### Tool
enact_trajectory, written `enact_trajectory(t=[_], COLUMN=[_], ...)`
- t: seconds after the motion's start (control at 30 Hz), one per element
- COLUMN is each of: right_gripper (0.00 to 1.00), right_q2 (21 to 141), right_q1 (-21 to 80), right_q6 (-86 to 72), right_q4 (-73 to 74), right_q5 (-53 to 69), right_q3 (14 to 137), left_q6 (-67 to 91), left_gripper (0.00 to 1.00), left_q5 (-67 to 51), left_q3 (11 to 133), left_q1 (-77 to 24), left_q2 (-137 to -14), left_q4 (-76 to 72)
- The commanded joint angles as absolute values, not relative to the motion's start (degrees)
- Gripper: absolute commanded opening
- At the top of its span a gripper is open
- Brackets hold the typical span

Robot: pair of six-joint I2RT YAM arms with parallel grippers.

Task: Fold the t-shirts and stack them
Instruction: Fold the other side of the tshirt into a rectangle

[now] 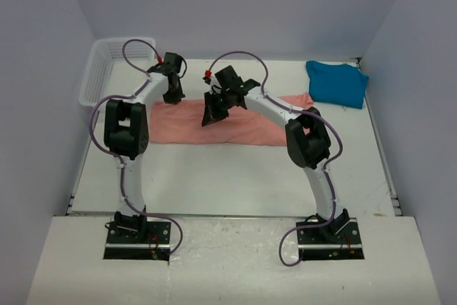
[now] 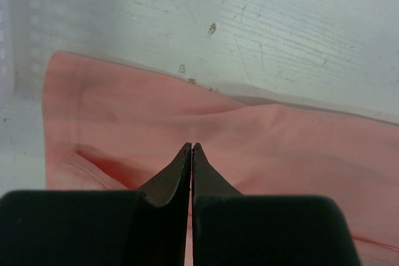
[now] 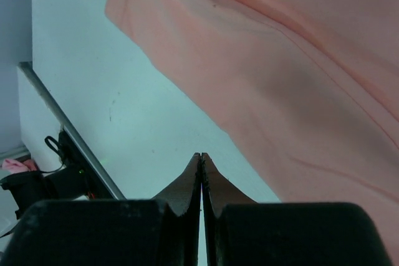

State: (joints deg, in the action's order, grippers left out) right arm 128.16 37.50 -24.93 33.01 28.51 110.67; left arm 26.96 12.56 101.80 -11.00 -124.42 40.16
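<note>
Two arms hover over a pink shirt [image 1: 235, 125] lying flat as a long band across the middle of the table [image 1: 214, 176]. A teal shirt [image 1: 337, 83] lies neatly folded in the far right corner, close beside its right end, and a basket [image 1: 100, 69] stands at the far left.

The left gripper [image 2: 191, 149] hangs above the pink shirt's left end with its jaws pressed together on nothing. The right gripper [image 3: 201, 157] is likewise closed and empty. Its tips show against bare table just beside the cloth's edge.

The pink shirt appears only partly folded, and nothing is stacked. The chief risk is a descent with jaws closed, which would shove and rumple the cloth rather than catch it. A pinch that takes only the top layer could pull the fold apart. Uneven lifts by the two arms would likely skew the band. The carry to the teal shirt could also let a loose fold spill open.
</note>
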Motion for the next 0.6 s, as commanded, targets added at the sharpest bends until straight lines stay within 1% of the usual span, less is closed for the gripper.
enact_trajectory(t=[0.0, 0.13, 0.33, 0.57], right_gripper=[0.00, 0.00, 0.00, 0.00], right_q2=[131.30, 133.59, 133.86, 134.82], right_q1=[38.85, 39.55, 39.99, 40.25], right_q6=[-26.98, -27.16, -27.42, -27.60], right_q4=[33.40, 32.52, 30.50, 29.62], right_q5=[33.13, 32.34, 31.99, 31.47], right_q3=[112.76, 110.58, 106.27, 104.33], left_q6=[24.79, 24.61, 24.96, 25.22], left_gripper=[0.00, 0.00, 0.00, 0.00], left_q5=[10.99, 9.15, 7.65, 6.24], left_q3=[104.32, 106.08, 107.40, 108.28], left_q1=[-10.46, -9.41, -8.61, -8.09], left_q2=[-124.63, -126.38, -128.93, -131.48], left_q4=[40.34, 40.43, 39.90, 39.73])
